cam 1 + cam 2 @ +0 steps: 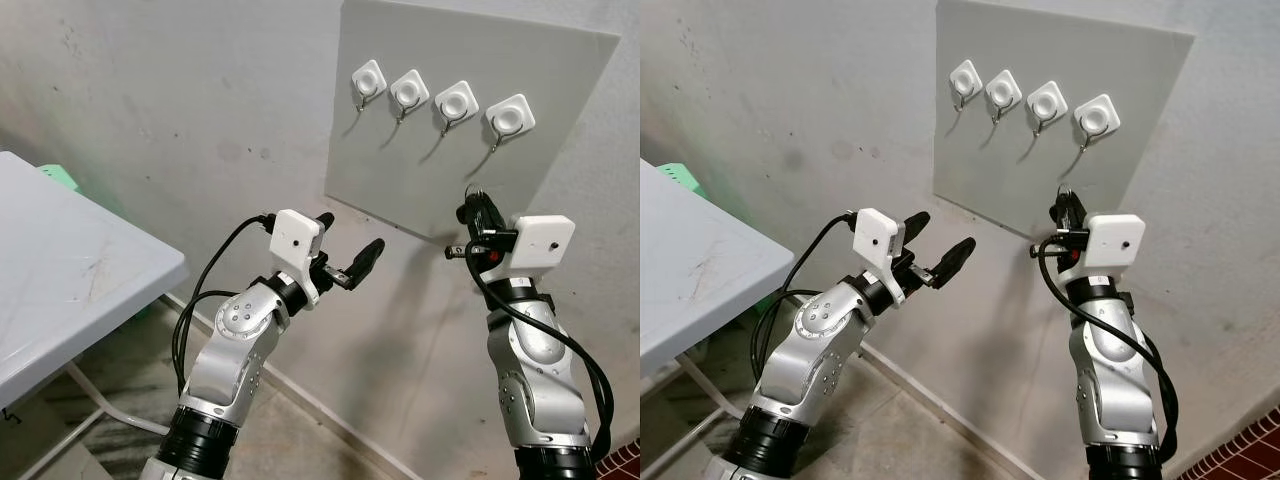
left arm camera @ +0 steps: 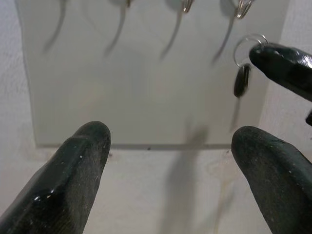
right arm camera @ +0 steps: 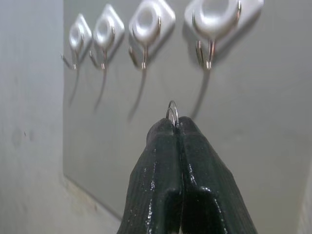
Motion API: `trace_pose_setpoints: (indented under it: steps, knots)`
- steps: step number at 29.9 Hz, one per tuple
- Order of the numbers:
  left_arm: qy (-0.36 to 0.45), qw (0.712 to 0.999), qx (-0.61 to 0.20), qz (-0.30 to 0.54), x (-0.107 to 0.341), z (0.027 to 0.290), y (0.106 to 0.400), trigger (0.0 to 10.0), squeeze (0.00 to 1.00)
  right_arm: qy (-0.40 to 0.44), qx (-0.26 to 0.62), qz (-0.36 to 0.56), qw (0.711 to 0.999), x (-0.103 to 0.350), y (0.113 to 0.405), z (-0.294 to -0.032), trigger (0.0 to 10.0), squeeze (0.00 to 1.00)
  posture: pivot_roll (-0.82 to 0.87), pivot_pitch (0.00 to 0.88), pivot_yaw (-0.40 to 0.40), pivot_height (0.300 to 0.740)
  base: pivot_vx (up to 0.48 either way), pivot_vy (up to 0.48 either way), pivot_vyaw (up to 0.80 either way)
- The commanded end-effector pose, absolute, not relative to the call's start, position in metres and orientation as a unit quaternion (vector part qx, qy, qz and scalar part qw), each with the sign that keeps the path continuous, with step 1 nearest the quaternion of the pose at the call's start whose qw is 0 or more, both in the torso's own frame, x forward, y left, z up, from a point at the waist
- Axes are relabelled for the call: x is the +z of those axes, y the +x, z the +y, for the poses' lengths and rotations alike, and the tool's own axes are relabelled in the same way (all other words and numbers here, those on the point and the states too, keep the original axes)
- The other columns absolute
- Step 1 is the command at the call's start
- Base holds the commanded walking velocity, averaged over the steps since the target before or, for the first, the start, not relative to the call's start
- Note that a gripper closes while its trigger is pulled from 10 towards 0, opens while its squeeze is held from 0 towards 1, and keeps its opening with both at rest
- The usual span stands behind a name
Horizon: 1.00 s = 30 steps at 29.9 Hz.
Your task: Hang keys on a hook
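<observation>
I have the right gripper point(image 3: 176, 127) pinched shut on the keys point(image 2: 242, 73): in the right wrist view the two fingers are pressed together with the top arc of the ring point(image 3: 172, 111) poking out above the tips. From the left wrist view I can see the ring at the fingertip and a dark key or fob hanging straight down from it, so the long axis of the keys is vertical, close in front of the board point(image 1: 420, 170).

The relation that matters is ring to hook. The four hooks sit in a row near the top of the board, and the nearest one, the hook point(image 3: 208, 51) at the right end, lies above the ring and slightly to the robot's right. There is a clear gap between them; the ring is not touching any hook yet. I judge the next move as a lift up and a little right, then a small push toward the board so the ring passes over the upturned wire tip, then a drop and release. The ring shows edge-on above the fingertips, so it may need a slight turn to catch.

The left gripper point(image 1: 348, 250) is open, fingers wide apart, hovering just below the left end of the board's bottom edge, holding nothing. The right arm is clearly nearer.
</observation>
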<state>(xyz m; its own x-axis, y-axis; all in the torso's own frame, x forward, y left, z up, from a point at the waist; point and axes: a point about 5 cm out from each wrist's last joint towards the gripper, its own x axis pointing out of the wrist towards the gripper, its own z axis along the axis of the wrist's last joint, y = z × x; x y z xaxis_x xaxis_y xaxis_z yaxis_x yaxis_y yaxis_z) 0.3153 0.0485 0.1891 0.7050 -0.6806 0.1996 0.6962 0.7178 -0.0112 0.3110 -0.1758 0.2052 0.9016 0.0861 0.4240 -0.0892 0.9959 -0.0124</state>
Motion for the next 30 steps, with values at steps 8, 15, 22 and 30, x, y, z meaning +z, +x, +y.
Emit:
trace_pose_setpoints:
  steps: [8,15,22,30]
  knots:
    - [-0.048,0.909,-0.394,-0.125,0.214,0.04,0.315,10.0,0.0,0.027,0.065,-0.262,0.963,0.23,0.321,-0.178,10.0,0.0,-0.04,0.0,-0.016,0.74,0.0,0.0,0.0]
    - [-0.057,0.906,-0.4,-0.128,0.219,0.037,0.313,10.0,0.0,0.027,0.065,-0.276,0.959,0.241,0.328,-0.184,10.0,0.0,-0.04,0.0,-0.013,0.74,0.0,0.0,0.0]
    - [-0.063,0.905,-0.402,-0.126,0.22,0.037,0.311,10.0,0.0,0.055,0.056,-0.284,0.956,0.249,0.335,-0.191,10.0,0.0,-0.04,0.0,-0.014,0.74,0.0,0.0,0.0]
    - [-0.071,0.906,-0.397,-0.125,0.221,0.038,0.31,10.0,0.0,0.128,0.059,-0.264,0.954,0.239,0.337,-0.196,10.0,0.0,-0.03,0.0,-0.019,0.74,0.0,0.0,0.0]
